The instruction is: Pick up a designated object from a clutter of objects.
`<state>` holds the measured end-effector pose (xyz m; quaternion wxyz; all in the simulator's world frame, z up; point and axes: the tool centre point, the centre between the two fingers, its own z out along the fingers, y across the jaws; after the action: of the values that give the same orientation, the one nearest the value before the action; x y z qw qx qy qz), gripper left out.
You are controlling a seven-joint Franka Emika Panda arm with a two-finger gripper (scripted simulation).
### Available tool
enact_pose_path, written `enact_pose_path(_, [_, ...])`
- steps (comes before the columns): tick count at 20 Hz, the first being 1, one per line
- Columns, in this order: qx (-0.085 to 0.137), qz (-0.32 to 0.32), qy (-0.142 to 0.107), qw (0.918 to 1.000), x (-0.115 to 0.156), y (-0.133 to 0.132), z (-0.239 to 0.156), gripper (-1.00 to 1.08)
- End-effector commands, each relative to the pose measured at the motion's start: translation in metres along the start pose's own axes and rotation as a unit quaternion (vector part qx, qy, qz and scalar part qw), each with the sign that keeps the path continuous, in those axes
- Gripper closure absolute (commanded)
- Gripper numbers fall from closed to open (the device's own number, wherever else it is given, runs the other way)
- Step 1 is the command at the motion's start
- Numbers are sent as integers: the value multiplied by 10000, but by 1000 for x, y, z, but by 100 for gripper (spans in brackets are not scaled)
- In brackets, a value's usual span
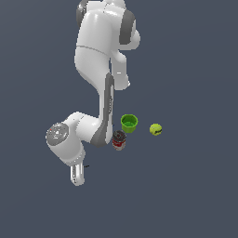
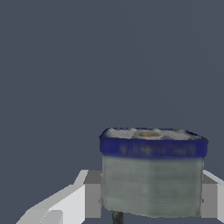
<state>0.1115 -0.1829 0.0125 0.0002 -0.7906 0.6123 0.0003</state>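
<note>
The designated object [image 2: 152, 175], a small grey box with a dark blue band around its top edge, fills the space between my fingers in the wrist view. My gripper [image 2: 151, 199] is shut on it, with a finger pad [image 2: 92, 194] against each side. In the exterior view my gripper [image 1: 77, 179] hangs low at the exterior view's left, and the hand hides the box apart from a thin dark bit [image 1: 86, 166]. The rest of the clutter, a red-and-white can [image 1: 119, 140], a green cup [image 1: 129, 122] and a yellow-green ball [image 1: 155, 129], stands apart from the gripper towards the exterior view's right.
My own arm's elbow and forearm [image 1: 100, 125] pass close beside the can and the cup. The floor is a plain dark grey surface [image 1: 195, 195] with no edges in view.
</note>
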Motion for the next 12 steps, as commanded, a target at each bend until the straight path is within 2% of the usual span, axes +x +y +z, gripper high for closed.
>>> enact_pose_path(1, [1,2,2,10000,0,0,0,108])
enact_pose_path(7, [1,2,2,10000,-6,0,-7,108])
enact_pose_path(12, [2,0,-1,10000,-22,1,-22,108])
